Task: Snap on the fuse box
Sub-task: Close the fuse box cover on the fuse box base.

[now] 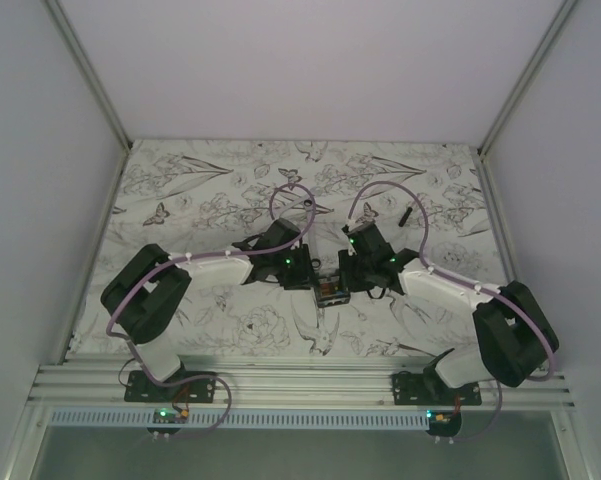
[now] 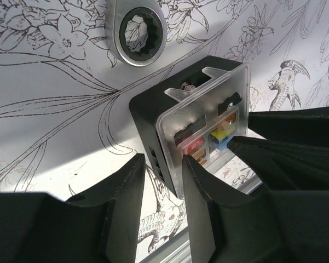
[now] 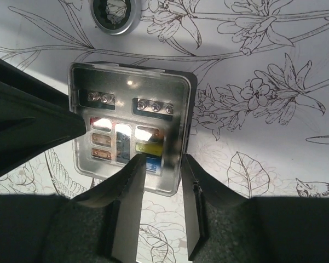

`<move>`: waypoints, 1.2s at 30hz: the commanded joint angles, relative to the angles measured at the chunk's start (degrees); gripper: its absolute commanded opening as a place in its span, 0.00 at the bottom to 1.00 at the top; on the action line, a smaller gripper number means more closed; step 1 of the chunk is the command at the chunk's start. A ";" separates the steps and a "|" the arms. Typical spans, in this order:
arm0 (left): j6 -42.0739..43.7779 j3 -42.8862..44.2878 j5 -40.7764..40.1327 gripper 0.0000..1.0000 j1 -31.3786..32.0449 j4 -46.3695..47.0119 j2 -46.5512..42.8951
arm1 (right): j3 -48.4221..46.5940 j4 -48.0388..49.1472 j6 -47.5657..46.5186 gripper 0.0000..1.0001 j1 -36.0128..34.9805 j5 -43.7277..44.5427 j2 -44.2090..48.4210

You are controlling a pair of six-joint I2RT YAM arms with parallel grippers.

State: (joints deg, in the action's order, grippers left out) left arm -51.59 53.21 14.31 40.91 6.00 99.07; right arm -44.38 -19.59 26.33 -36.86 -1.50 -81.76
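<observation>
You have the small black rectangular plastic fuse box (image 1: 330,290) centred toward the floral table's (image 1: 230,180) near edge, left gripper (image 2: 164,161) and right gripper (image 3: 161,160) part-closed astride opposite sides, likely to squeeze its clear plastic lid (image 3: 128,118) home; can't tell if either pinches.

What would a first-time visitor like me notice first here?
The left gripper and right gripper reach in from either side and meet at a small black fuse box in the middle of the flower-printed table. Through its clear lid you see orange, yellow and blue fuses. The ring end of a shiny wrench lies beyond it.
</observation>
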 commanded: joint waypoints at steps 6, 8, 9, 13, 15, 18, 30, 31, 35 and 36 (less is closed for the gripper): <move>0.70 -0.22 0.89 0.31 0.58 -4.30 2.73 | 3.33 0.81 -0.53 0.21 0.49 -5.63 -2.86; 0.79 -0.21 1.07 0.28 0.59 -4.70 3.32 | 4.10 0.69 -0.70 0.15 0.39 -7.26 -3.28; 0.94 -0.33 1.09 0.27 0.60 -4.99 3.40 | 4.57 0.70 -0.73 0.13 0.35 -7.91 -3.36; 1.52 -1.39 -0.17 0.24 0.43 -6.67 2.89 | 6.06 0.71 -0.98 0.11 -0.35 -11.44 -2.84; 1.65 -2.45 -0.85 0.23 -0.07 -7.38 2.16 | 6.40 1.36 -0.98 0.11 -1.32 -13.92 -2.83; 1.82 -4.57 -1.73 0.20 -1.33 -7.92 0.62 | 6.30 3.39 -0.08 0.11 -3.53 -16.41 -3.78; 4.79 -7.83 -2.81 0.26 -4.67 -10.96 -8.27 | 1.26 5.88 3.58 0.26 -6.59 -11.71 0.05; 4.90 -7.71 -2.68 0.28 -4.66 -11.05 -9.18 | 0.85 5.88 3.77 0.27 -6.56 -10.83 0.59; 5.27 -7.98 -2.16 0.35 -4.61 -11.22 -12.44 | -0.24 6.12 4.78 0.35 -6.08 -7.34 1.97; 5.33 -8.09 -1.99 0.35 -4.61 -11.26 -13.00 | -0.26 6.15 5.18 0.36 -5.64 -6.51 2.14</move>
State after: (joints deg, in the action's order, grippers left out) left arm -48.01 46.33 13.10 36.12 -1.48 89.03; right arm -42.26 -13.52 29.43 -43.05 -11.35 -81.73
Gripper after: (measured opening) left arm 0.339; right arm 0.345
